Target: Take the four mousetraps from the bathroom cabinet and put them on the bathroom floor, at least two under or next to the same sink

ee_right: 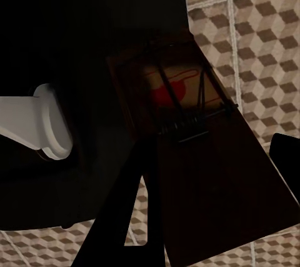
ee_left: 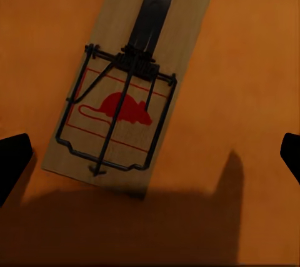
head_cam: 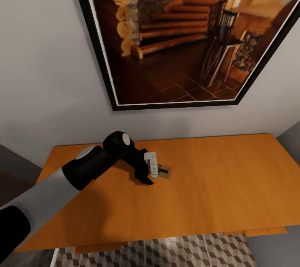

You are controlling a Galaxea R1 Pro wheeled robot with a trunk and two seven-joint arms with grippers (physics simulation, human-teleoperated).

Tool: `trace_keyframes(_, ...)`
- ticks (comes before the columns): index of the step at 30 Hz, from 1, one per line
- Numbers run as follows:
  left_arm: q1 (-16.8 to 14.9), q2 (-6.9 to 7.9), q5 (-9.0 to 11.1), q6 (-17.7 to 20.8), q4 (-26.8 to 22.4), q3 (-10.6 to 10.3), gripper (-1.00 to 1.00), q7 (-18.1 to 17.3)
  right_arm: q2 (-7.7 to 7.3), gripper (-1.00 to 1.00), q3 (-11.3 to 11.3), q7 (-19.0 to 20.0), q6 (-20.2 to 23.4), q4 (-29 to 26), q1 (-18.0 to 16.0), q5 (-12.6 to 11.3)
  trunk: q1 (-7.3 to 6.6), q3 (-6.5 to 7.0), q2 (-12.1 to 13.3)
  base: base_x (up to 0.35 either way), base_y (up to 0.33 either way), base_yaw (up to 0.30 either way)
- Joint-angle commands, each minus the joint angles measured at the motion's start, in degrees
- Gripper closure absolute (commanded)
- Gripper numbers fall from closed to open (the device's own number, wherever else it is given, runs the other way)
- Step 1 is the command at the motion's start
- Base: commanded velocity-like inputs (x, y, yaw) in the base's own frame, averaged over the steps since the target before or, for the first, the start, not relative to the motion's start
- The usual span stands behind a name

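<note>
On cabinet (head_cam: pixel 216 183): one mousetrap (head_cam: pixel 165 172) beside left pincer (head_cam: pixel 151 174).

— What do I have behind?
— I see a plain grey wall (head_cam: pixel 41 71) with a big black-framed picture (head_cam: pixel 183 37) of a log staircase.
— And lower down?
— A grey surface (head_cam: pixel 12 162) at the right.

Your head camera looks steeply down over the cabinet (head_cam: pixel 216 183) toward the wall and its framed picture (head_cam: pixel 183 33). Your left wrist camera hangs close above that same cabinet top, sharing the mousetrap (ee_left: pixel 125 85) with it. Your right wrist camera faces the bathroom floor (ee_right: pixel 262 23) at close range.
</note>
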Motion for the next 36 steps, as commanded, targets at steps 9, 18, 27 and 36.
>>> trace_keyframes(9, -0.1, 0.23, -0.4, 0.4, -0.1, 0.0, -1.0, -0.4, 0.05, 1.0, -0.4, 0.0, -0.1, -0.1, 0.0, -0.1, 0.03, -0.08, -0.1, 0.0, 0.0, 0.0)
trace_keyframes(18, -0.1, 0.17, -0.5, 0.4, -0.1, 0.1, -1.0, -0.4, 0.04, 1.0, -0.4, 0.0, -0.1, -0.1, 0.0, -0.1, 0.03, -0.08, -0.1, 0.0, 0.0, 0.0)
trace_keyframes(27, -0.1, 0.22, -0.5, 0.4, -0.2, 0.2, -1.0, -0.4, 0.05, 1.0, -0.4, 0.0, -0.1, -0.1, 0.0, -0.1, 0.03, -0.08, -0.1, 0.0, 0.0, 0.0)
trace_keyframes(36, -0.1, 0.15, -0.5, 0.4, -0.8, 0.5, -1.0, -0.4, 0.09, 1.0, -0.4, 0.0, -0.1, -0.1, 0.0, -0.1, 0.03, -0.08, -0.1, 0.0, 0.0, 0.0)
